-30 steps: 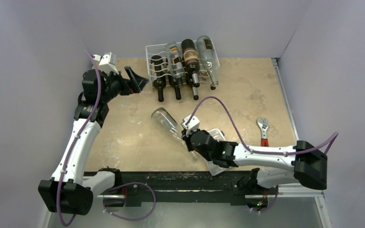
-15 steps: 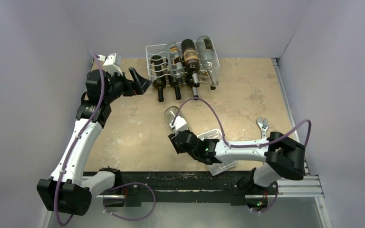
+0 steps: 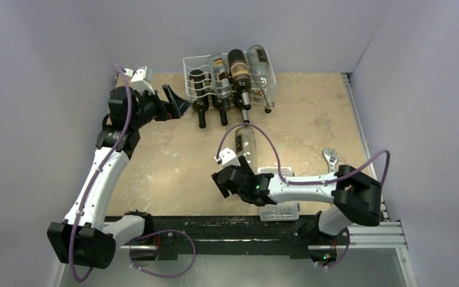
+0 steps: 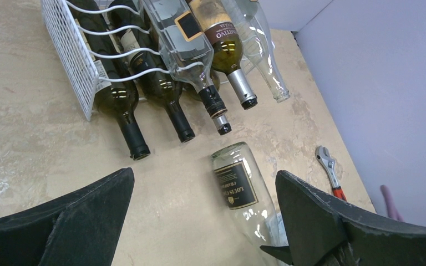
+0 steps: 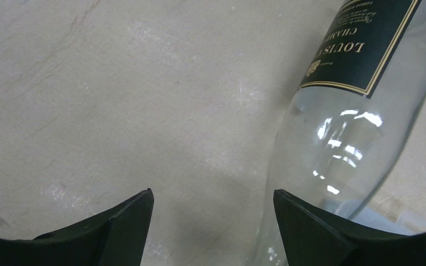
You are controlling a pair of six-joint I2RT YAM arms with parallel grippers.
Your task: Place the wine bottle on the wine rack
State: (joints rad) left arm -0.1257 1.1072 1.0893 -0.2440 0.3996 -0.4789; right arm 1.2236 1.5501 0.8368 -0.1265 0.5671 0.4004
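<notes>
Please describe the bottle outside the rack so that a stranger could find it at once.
Start at the white wire wine rack at the far edge of the table. Just before the necks that stick out of it, nearer the arms, is one wine bottle alone. Unlike the racked bottles, it rests in no cradle; it is clear glass with a black, gold-lettered label.

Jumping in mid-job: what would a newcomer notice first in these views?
First, the white wire wine rack at the far edge of the table, loaded with bottles whose necks point toward the arms. Then the clear labelled wine bottle lying mid-table beside the open right gripper, and a red-handled wrench off to the right.
</notes>
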